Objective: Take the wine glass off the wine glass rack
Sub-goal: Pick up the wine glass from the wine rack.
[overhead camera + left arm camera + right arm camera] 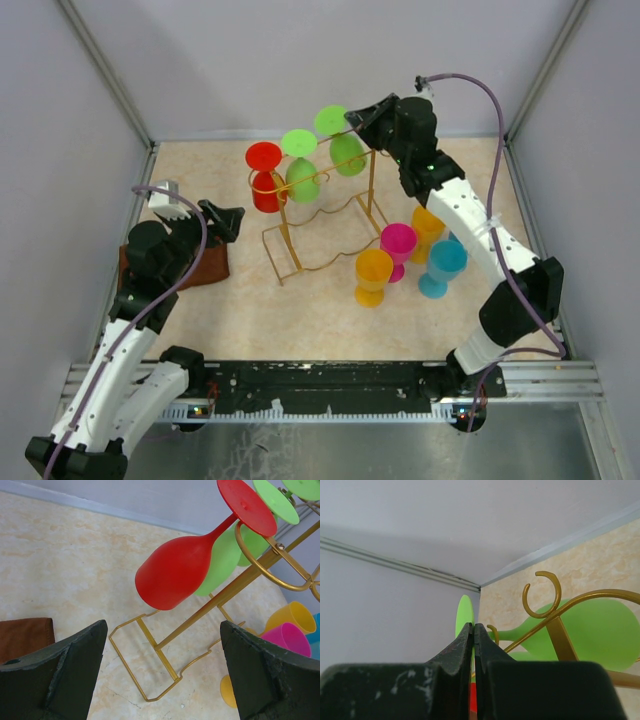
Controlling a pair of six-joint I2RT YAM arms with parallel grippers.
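Note:
The gold wine glass rack (322,214) stands mid-table with three wine glasses hanging upside down from its rails: a red one (266,190) and two green ones (303,180) (348,153). My right gripper (359,117) is at the rack's far end, shut on the rim of the far green glass's round foot (464,611); its bowl (600,630) hangs under the curled rail (542,595). My left gripper (164,625) is open and empty, left of the rack, facing the red glass (175,572) and the wire base (165,660).
Several glasses stand upright right of the rack: yellow (373,275), pink (398,245), orange (427,228) and blue (443,265). A brown cloth (205,268) lies under the left arm. Grey walls close the table at the back and both sides.

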